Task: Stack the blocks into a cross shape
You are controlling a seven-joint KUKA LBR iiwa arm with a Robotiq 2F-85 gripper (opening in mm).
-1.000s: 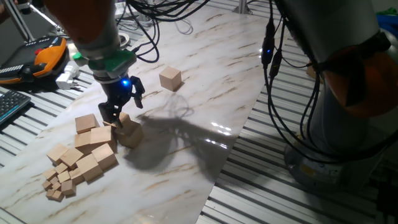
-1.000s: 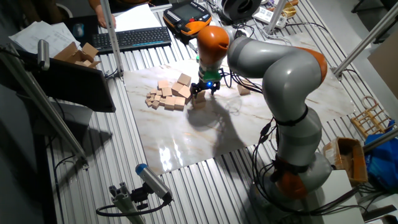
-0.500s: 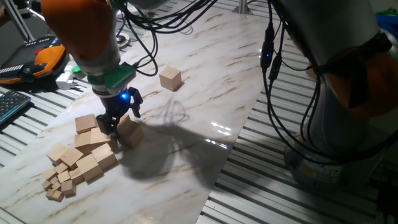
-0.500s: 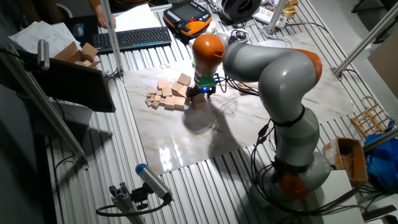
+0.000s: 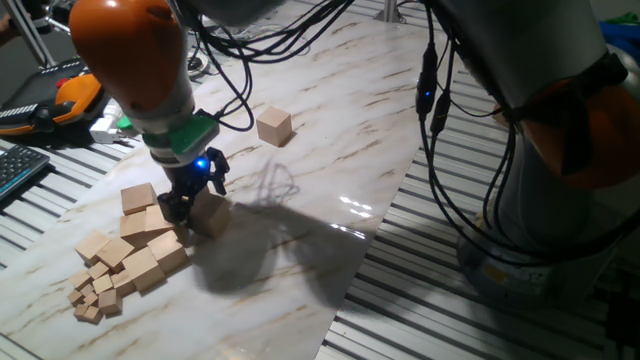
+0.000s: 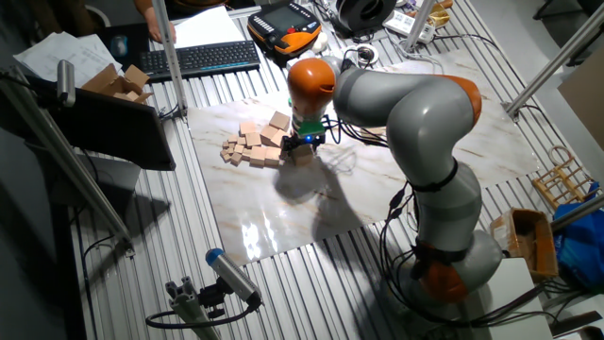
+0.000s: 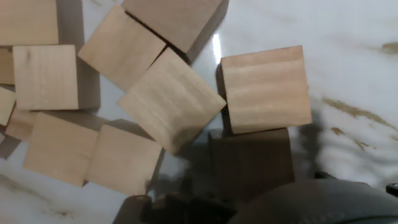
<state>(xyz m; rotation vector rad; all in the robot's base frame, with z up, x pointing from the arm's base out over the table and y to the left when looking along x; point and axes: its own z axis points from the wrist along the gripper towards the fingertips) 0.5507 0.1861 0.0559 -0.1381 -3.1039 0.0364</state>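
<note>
Several tan wooden blocks [image 5: 160,222] lie bunched at the left of the marble board, and they also show in the other fixed view [image 6: 257,144]. One block [image 5: 273,126] sits alone farther back. My gripper [image 5: 192,196] is down at the right edge of the bunch, with its fingers apart and a block between them. It stands right next to another block [image 5: 211,214]. In the hand view that block [image 7: 266,87] lies at the upper right, touching a tilted block [image 7: 171,99]. A shadowed block [image 7: 249,163] lies just below it. My gripper [image 6: 304,143] also shows in the other fixed view.
Much tinier wooden cubes [image 5: 95,295] lie at the near left end of the bunch. A keyboard [image 6: 203,59] and an orange pendant [image 6: 283,19] lie off the board. Black cables [image 5: 440,150] hang at the right.
My arm has leaned further over the bunch and the gripper has moved down to the block. The blocks have not visibly moved.
</note>
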